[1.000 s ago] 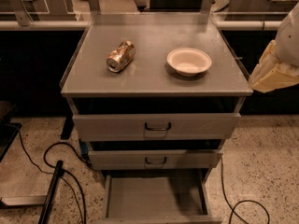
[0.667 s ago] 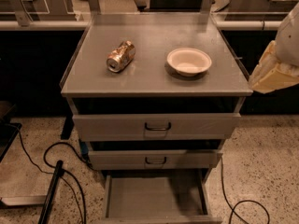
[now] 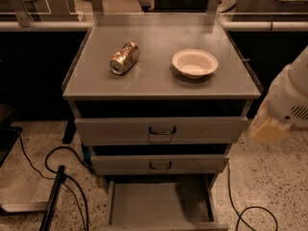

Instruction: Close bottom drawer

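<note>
The bottom drawer [image 3: 161, 203] is the lowest of three grey drawers in the cabinet and is pulled far out toward me. Its shallow grey tray is bare, and its front and handle are cut off by the lower frame edge. The middle drawer [image 3: 160, 164] and the top drawer [image 3: 161, 129] stick out a little and each shows a dark loop handle. My white and cream gripper shows at the right edge, beside the cabinet at top-drawer height.
A crushed can [image 3: 124, 57] lies on its side on the cabinet top [image 3: 159, 83], and a white bowl [image 3: 194, 63] sits to its right. Black cables [image 3: 62, 177] trail on the speckled floor on the left, and another cable [image 3: 250, 211] on the right. Dark counters flank the cabinet.
The gripper at the right edge has moved down, from cabinet-top height to top-drawer height. The drawers, can and bowl have not moved.
</note>
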`<state>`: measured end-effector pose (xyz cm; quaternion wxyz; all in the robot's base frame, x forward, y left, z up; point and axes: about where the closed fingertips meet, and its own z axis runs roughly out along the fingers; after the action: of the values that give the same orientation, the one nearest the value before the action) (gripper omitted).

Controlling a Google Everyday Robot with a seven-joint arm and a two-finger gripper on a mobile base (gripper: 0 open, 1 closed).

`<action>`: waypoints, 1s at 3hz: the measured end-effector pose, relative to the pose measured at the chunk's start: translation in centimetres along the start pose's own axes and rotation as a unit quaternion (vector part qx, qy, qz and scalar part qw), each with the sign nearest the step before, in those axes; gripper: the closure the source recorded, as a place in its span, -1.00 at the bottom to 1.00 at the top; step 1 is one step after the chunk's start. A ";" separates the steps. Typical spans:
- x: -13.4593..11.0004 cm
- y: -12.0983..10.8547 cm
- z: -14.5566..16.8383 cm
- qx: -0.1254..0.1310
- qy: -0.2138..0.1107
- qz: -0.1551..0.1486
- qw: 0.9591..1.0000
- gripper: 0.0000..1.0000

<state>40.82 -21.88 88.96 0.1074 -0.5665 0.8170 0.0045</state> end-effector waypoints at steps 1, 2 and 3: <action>2.1 3.5 6.8 -0.059 0.019 0.030 0.998 1.00; 2.8 4.6 8.0 -0.073 0.029 0.031 0.996 1.00; 2.8 4.6 8.0 -0.073 0.029 0.031 0.996 1.00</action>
<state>36.99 -21.78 80.14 0.0420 -0.5471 0.8345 0.0508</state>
